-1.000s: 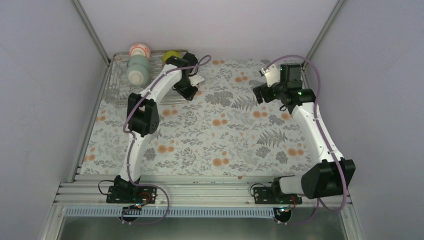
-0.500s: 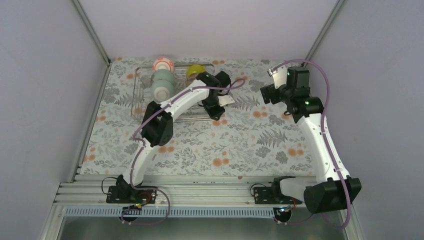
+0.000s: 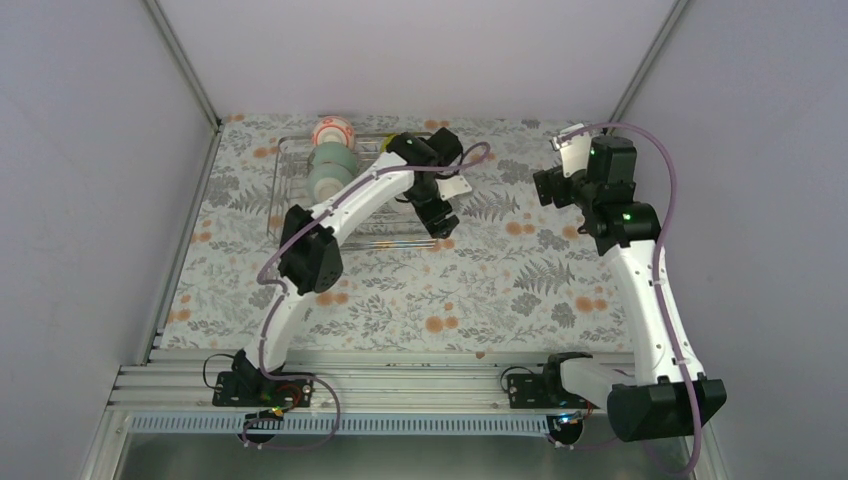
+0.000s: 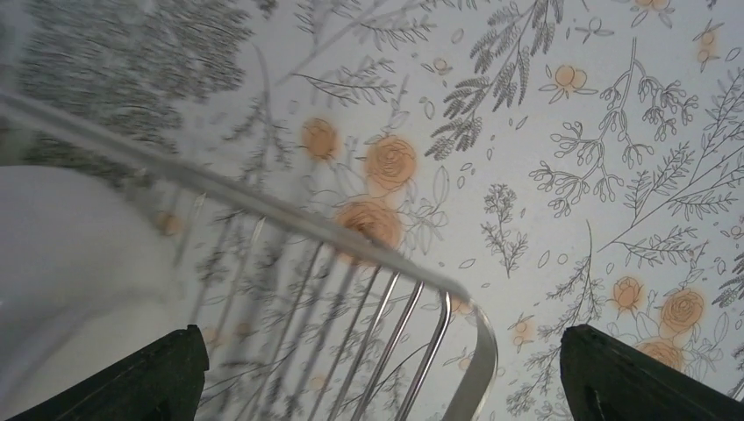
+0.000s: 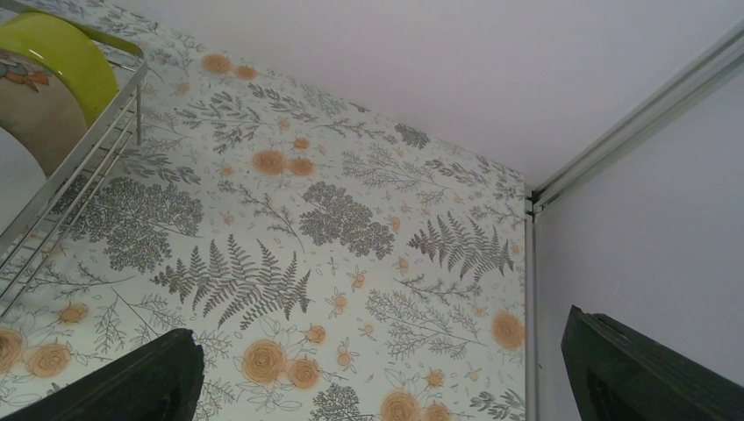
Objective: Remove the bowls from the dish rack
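At near edge, both arm bases sit on the metal rail (image 3: 400,385); floral tablecloth (image 3: 450,290) covers the table beyond. Left arm reaches up and across to the dish rack (image 3: 278,190), which sits far-left on the cloth. Left gripper (image 3: 443,222) hangs over the rack's near right corner. In the left wrist view the left gripper (image 4: 382,381) has its fingers (image 4: 149,377) spread wide and nothing is pinched. The rack rim (image 4: 351,232) and its corner show between and beyond them; can't tell any touching. A pale blurred shape (image 4: 70,254) lies inside the rack, too blurred to name.

Further back in the rack, the mint green bowl (image 3: 330,165) stands on edge, with the white bowl with orange-red pattern (image 3: 332,130) just behind it at the far rim. The yellow-green bowl (image 5: 66,53) shows best in the right wrist view, on edge at the rack's corner (image 5: 88,149).

Right gripper (image 3: 548,186) is far right, well apart from the rack. Its fingers (image 5: 132,377) are spread wide around the right gripper (image 5: 386,377) midpoint, holding nothing, only cloth below.
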Motion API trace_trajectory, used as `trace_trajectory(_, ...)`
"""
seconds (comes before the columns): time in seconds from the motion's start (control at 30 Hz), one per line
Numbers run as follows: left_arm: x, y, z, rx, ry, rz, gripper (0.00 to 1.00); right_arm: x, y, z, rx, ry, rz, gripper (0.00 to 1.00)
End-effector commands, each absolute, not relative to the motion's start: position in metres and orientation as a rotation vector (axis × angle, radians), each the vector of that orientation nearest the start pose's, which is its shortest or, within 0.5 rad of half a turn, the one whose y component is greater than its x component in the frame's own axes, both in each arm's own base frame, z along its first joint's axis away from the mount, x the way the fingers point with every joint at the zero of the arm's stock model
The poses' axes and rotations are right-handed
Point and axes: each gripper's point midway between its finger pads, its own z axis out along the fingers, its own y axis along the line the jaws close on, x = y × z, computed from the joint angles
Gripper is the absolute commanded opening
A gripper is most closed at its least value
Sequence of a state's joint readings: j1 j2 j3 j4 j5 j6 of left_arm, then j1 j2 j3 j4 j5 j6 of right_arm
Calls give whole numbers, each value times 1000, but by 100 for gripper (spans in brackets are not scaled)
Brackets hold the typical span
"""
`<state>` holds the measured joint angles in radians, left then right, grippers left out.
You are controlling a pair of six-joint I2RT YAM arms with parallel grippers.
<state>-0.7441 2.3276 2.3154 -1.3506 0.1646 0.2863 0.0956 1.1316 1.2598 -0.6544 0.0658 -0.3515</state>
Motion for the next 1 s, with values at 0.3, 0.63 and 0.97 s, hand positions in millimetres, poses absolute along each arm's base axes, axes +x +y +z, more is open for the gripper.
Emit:
trace_trajectory(0.3, 409, -247, 301, 1070, 2276, 97, 100, 338, 85, 297, -857, 2039, 109, 100)
trace_trajectory(0.63, 436, -95, 410, 474, 2011, 268, 100, 367, 171, 275, -1238, 2023, 344, 100)
trace_trajectory(0.97, 423, -67, 371, 477, 2032, 306, 100, 382, 262, 233, -1561, 2024, 645, 100)
